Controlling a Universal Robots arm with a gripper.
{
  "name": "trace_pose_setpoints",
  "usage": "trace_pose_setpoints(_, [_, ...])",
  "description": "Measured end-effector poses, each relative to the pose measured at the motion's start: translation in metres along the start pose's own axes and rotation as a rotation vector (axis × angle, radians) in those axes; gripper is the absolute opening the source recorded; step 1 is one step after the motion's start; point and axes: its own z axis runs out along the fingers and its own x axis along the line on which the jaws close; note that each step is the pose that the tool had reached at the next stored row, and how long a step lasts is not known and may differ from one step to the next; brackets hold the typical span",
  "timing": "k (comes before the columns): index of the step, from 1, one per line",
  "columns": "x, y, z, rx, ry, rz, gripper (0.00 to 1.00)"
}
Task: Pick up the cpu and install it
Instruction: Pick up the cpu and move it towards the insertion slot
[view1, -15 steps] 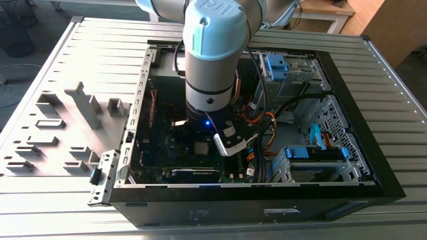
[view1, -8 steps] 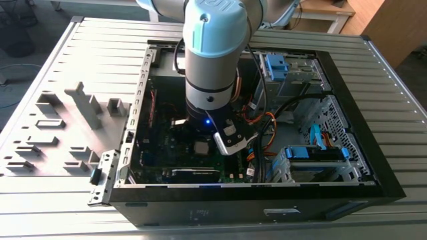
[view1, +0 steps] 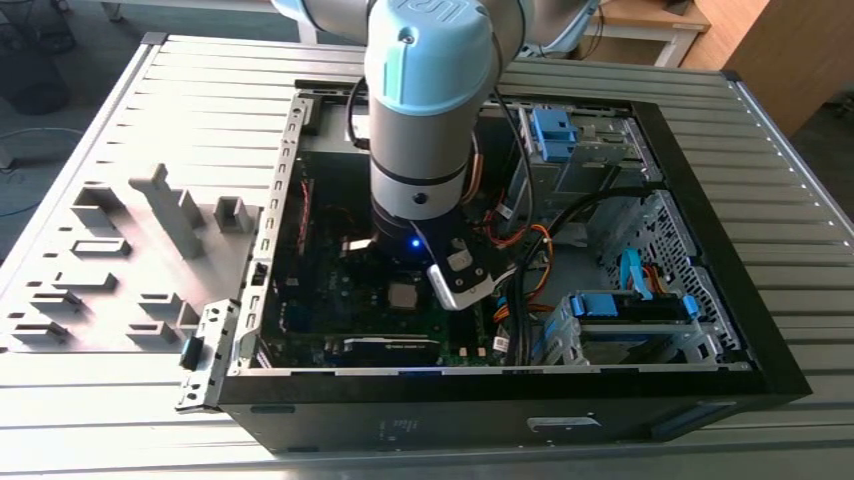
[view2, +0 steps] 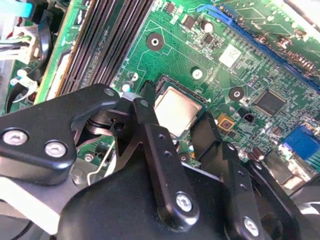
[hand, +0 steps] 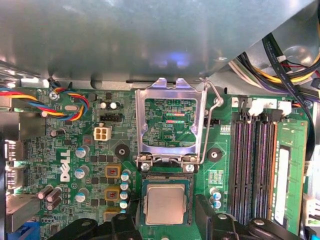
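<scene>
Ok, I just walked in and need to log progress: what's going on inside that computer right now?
A robot arm reaches into the open computer case. Its tool hovers just over the motherboard with its fingers open, one on either side of the cpu. The cpu lies in its socket, and the metal retention frame beside it stands flipped up, not closed over the chip.

Pincer (view2: 173, 116) hides pt of cpu (view2: 179, 107), second wrist view.

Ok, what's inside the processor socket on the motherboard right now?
The cpu lies in the socket, silver top up, with the retention frame hinged open. Whatever is beneath the chip is covered by it.
</scene>
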Motion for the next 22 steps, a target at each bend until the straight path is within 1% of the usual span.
trace_pose_setpoints(2, [0.0008,0.0000,0.0001,0.0001,-0.0059,-0.003,0.54])
trace_pose_setpoints(3, [0.0009,0.0000,0.0002,0.0001,-0.0080,-0.006,0.54])
trace_pose_setpoints(11, [0.0011,0.0000,0.0006,-0.0004,-0.0213,-0.050,0.54])
trace_pose_setpoints(15, [0.0013,0.0000,0.0006,-0.0004,-0.0224,-0.054,0.54])
trace_pose_setpoints(22, [0.0014,0.0000,0.0006,-0.0004,-0.0224,-0.054,0.54])
